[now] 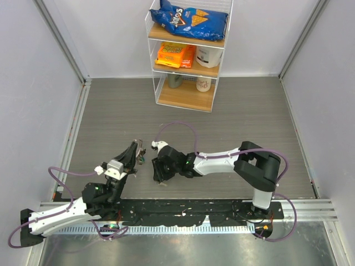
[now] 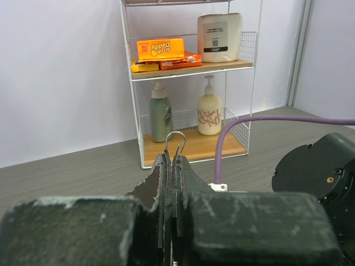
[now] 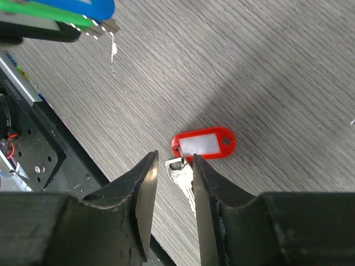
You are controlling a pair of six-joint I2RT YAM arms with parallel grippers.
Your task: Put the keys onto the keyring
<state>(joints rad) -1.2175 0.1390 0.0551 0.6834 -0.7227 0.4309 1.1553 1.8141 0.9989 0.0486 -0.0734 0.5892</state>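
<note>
Top view, left tool (image 1: 137,152): raised off the surface (image 1: 238,111), its tip aimed toward the rack (image 1: 187,55).
Top view, right tool (image 1: 161,176): just beside the left tool, on its right, pointing down with its tips close to the surface.
Top view, rack: stands at the far side, with a blue chip bag (image 1: 188,19) on the top shelf and orange packets (image 1: 175,55) one shelf down.
Left wrist view, left tool: fingers pressed together and clamped on the keyring (image 2: 175,133).
Left wrist view, keyring: its thin wire loop sticks upright out of the closed fingertips.
Left wrist view, background: a green bottle (image 2: 160,116) and a cream bottle (image 2: 209,111) share the rack's bottom shelf; a purple cable (image 2: 260,118) arcs in from the right.
Right wrist view, right tool: jaws apart, low over the surface, one finger on each side of the red key (image 3: 204,143); I cannot tell whether they touch it.
Right wrist view, red key: lies flat on the surface, silver part between the fingers, red tag just beyond the tips.
Right wrist view, blue key (image 3: 89,6) and green key (image 3: 52,12): top-left corner, overlapping, silver tips side by side; what holds them is cut off.
</note>
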